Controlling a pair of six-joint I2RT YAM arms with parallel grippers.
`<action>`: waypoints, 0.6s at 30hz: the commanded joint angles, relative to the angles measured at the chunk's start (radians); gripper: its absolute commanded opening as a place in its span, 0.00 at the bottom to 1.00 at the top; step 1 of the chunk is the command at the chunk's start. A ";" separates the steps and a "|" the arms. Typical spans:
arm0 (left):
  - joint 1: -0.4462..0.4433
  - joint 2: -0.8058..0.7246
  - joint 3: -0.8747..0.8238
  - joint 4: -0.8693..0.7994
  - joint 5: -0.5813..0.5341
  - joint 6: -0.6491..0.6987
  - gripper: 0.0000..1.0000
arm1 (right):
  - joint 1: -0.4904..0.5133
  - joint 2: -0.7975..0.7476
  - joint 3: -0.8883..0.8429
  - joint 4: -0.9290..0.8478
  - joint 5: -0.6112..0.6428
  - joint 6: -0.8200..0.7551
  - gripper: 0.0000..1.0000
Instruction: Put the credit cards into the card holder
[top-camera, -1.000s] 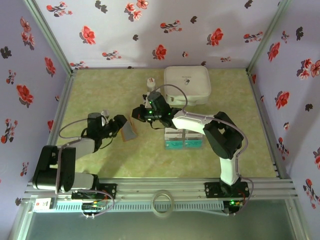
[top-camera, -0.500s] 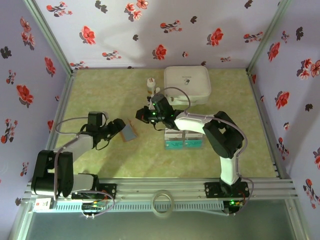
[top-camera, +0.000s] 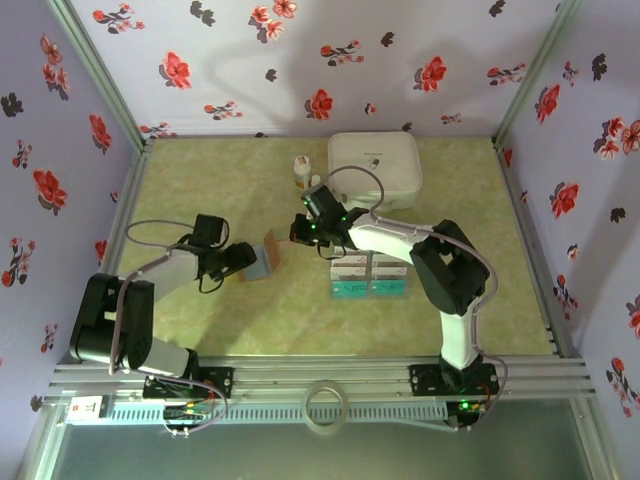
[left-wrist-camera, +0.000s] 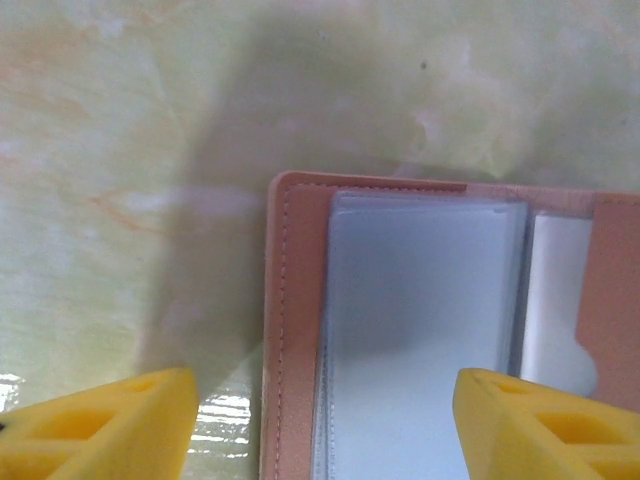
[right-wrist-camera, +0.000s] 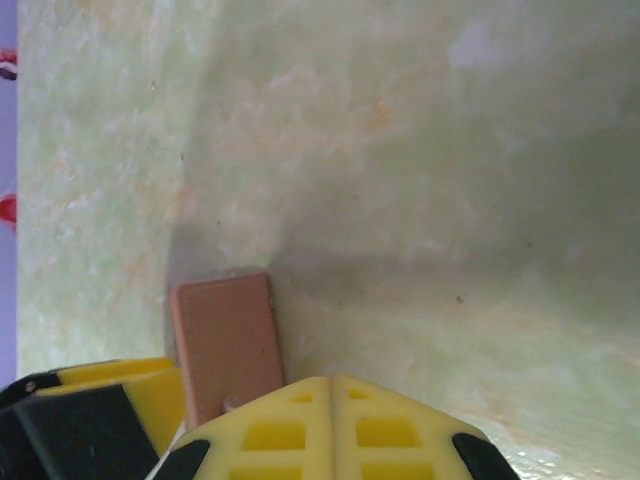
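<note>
The card holder (top-camera: 264, 257) lies open on the table left of centre, one brown flap raised. In the left wrist view its brown stitched edge (left-wrist-camera: 290, 330) and pale blue-grey inner face (left-wrist-camera: 420, 330) lie between my left gripper's (left-wrist-camera: 325, 425) yellow fingers (left-wrist-camera: 100, 420), which stand open and clear of it. From above, the left gripper (top-camera: 243, 260) sits at the holder's left side. My right gripper (top-camera: 297, 234) is shut and empty, just right of the holder; its wrist view shows the closed gripper (right-wrist-camera: 335, 385) and the holder's brown outer face (right-wrist-camera: 225, 340). The credit cards (top-camera: 368, 288), white and teal, lie in a group by the right arm.
A large white rounded box (top-camera: 374, 168) stands at the back, with two small white bottles (top-camera: 301, 167) to its left. Flowered walls enclose the table on three sides. Open green tabletop (top-camera: 200, 190) lies behind the left arm.
The right gripper has drawn back to the right, away from the card holder. The left gripper has moved lower beside the holder, which now sits slightly further right.
</note>
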 joint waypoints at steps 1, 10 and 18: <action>-0.031 0.035 0.048 -0.083 -0.092 0.058 0.69 | -0.003 0.048 0.062 -0.125 0.076 -0.073 0.04; -0.051 0.078 0.075 -0.109 -0.142 0.085 0.68 | -0.003 0.036 0.104 -0.125 0.032 -0.105 0.33; -0.058 0.094 0.075 -0.108 -0.158 0.096 0.68 | 0.016 -0.071 0.103 -0.145 0.042 -0.120 0.38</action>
